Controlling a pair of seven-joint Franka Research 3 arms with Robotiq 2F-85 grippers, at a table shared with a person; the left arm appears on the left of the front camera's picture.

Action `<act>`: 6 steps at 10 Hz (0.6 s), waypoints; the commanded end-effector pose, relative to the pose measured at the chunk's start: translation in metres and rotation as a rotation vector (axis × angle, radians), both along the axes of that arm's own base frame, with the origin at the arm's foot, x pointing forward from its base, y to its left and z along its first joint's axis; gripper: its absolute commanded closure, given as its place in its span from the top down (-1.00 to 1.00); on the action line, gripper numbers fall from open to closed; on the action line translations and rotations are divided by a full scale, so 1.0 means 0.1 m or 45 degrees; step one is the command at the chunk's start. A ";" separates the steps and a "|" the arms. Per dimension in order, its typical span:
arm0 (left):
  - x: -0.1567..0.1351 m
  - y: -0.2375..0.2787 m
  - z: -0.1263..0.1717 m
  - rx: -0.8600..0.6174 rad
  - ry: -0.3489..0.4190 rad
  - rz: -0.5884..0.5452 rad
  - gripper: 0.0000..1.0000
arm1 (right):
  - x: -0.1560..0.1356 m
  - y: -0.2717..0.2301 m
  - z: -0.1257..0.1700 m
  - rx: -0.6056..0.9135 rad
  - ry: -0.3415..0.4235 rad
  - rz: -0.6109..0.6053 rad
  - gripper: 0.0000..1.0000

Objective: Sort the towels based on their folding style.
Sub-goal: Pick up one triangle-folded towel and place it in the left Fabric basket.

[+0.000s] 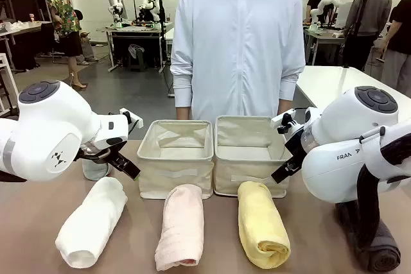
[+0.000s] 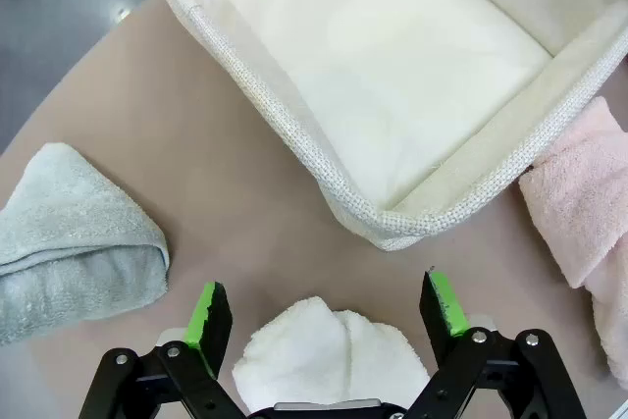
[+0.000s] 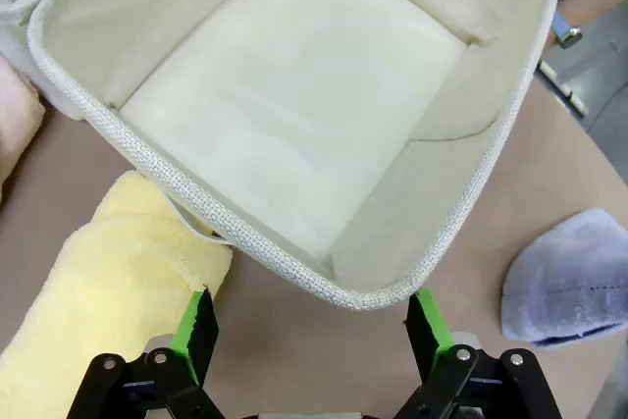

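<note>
Three rolled towels lie in a row at the front: white (image 1: pixel 90 222), pale pink (image 1: pixel 181 226) and yellow (image 1: pixel 262 232). A dark grey roll (image 1: pixel 380 253) lies at the bottom right, partly under my right arm. A sage-green folded towel (image 2: pixel 74 233) sits left of the left bin, and a light-blue one (image 3: pixel 569 277) lies right of the right bin. My left gripper (image 2: pixel 329 316) hangs open over the far end of the white roll (image 2: pixel 329 350). Over the right bin's near corner, beside the yellow roll (image 3: pixel 108 282), my right gripper (image 3: pixel 309 326) is open too.
Two beige fabric bins (image 1: pixel 176 158) (image 1: pixel 250 155) stand side by side mid-table, both with nothing inside. A person in a pale jacket stands right behind them at the far edge. The pink roll (image 2: pixel 579 203) lies close to the left bin's front wall.
</note>
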State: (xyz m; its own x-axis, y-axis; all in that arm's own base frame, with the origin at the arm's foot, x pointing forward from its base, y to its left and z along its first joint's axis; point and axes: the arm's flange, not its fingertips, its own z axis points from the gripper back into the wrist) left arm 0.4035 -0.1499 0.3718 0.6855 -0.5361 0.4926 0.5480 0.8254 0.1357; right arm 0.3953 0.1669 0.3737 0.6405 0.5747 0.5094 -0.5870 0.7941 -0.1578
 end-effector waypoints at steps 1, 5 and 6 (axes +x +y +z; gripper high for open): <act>0.00 0.00 0.00 0.000 0.000 0.000 1.00 | 0.00 0.00 0.00 0.000 0.000 0.000 1.00; 0.00 0.00 0.00 0.000 0.000 0.000 1.00 | 0.00 0.00 0.00 0.000 0.000 0.000 1.00; 0.00 0.00 0.00 0.000 0.000 0.000 1.00 | 0.00 0.00 0.00 0.000 0.000 0.000 1.00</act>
State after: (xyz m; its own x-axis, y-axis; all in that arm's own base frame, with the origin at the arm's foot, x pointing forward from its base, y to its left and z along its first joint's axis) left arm 0.4035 -0.1501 0.3718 0.6854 -0.5362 0.4926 0.5482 0.8253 0.1356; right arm 0.3953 0.1669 0.3737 0.6403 0.5750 0.5093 -0.5871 0.7939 -0.1581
